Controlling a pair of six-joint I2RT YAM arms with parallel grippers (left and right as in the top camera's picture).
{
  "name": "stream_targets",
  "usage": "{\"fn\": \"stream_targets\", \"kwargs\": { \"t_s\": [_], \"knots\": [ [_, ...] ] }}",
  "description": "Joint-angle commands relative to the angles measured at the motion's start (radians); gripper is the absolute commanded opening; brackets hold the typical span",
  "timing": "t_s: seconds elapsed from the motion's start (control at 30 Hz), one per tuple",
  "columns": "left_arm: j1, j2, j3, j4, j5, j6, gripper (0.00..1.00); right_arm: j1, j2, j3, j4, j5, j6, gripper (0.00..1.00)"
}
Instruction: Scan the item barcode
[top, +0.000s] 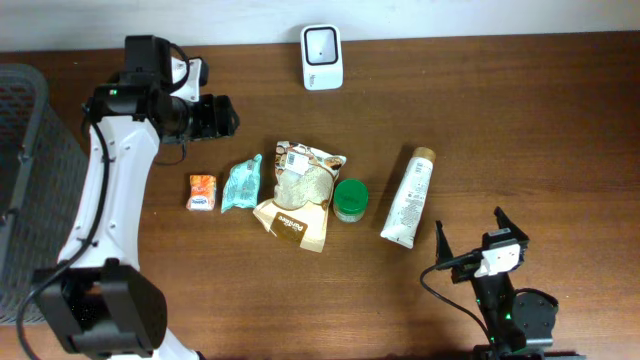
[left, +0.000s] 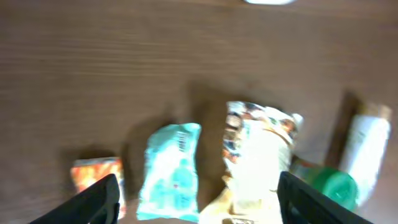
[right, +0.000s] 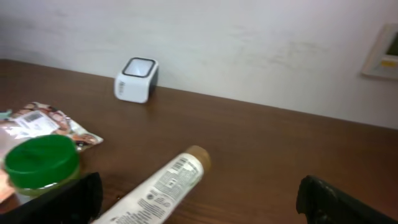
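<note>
Five items lie in a row mid-table: an orange packet (top: 203, 192), a teal packet (top: 241, 184), a printed snack bag (top: 298, 192), a green-lidded jar (top: 350, 199) and a white tube (top: 409, 197). The white scanner (top: 322, 56) stands at the far edge. My left gripper (top: 215, 115) hovers open behind the packets. In its wrist view the teal packet (left: 171, 173) and snack bag (left: 258, 155) show blurred between the dark fingers (left: 93, 202), untouched. My right gripper (top: 470, 240) rests open near the front right, the tube (right: 161, 186) lying ahead of it, apart.
A dark mesh basket (top: 25, 180) stands at the table's left edge beside the left arm. A white wall runs behind the scanner (right: 135, 79). Bare brown wood stretches to the right of the tube.
</note>
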Motion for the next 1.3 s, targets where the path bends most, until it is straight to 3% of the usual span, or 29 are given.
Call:
{"fn": "stream_targets", "kwargs": {
  "t_s": [0.0, 0.17, 0.4, 0.57, 0.7, 0.9, 0.93, 1.03, 1.17, 1.27],
  "knots": [
    [-0.063, -0.006, 0.009, -0.018, 0.08, 0.085, 0.75, 0.009, 0.001, 0.021, 0.01, -0.044, 0.086, 0.98],
    [-0.147, -0.006, 0.009, 0.006, 0.032, 0.086, 0.78, 0.008, 0.161, 0.233, -0.134, -0.066, 0.09, 0.98],
    [-0.202, -0.006, 0.009, 0.01, 0.033, 0.175, 0.79, -0.002, 0.615, 0.681, -0.419, -0.081, 0.09, 0.98],
    [-0.215, -0.006, 0.009, 0.028, 0.033, 0.175, 0.79, -0.246, 0.906, 0.969, -0.638, -0.452, 0.09, 0.98],
    [-0.215, -0.006, 0.009, 0.028, 0.033, 0.175, 0.8, -0.455, 1.097, 0.994, -0.733, -0.83, 0.09, 0.98],
    [-0.215, 0.003, 0.009, 0.031, 0.037, 0.175, 0.81, -0.456, 1.438, 0.993, -0.805, -0.85, 0.061, 0.98],
    [-0.215, 0.005, 0.009, 0.031, 0.037, 0.175, 0.81, -0.442, 1.481, 0.993, -0.807, -0.848, 0.04, 0.94],
    [-0.217, 0.011, 0.008, 0.031, 0.037, 0.175, 0.81, -0.379, 1.604, 0.993, -0.808, -0.767, 0.026, 0.68],
    [-0.218, 0.018, 0.008, 0.031, 0.037, 0.175, 0.8, -0.261, 1.672, 0.993, -0.797, -0.563, 0.091, 0.64],
    [-0.233, 0.024, 0.008, 0.039, 0.036, 0.175, 0.76, -0.2, 1.683, 0.993, -0.754, -0.407, 0.234, 0.52]
  ]
}}
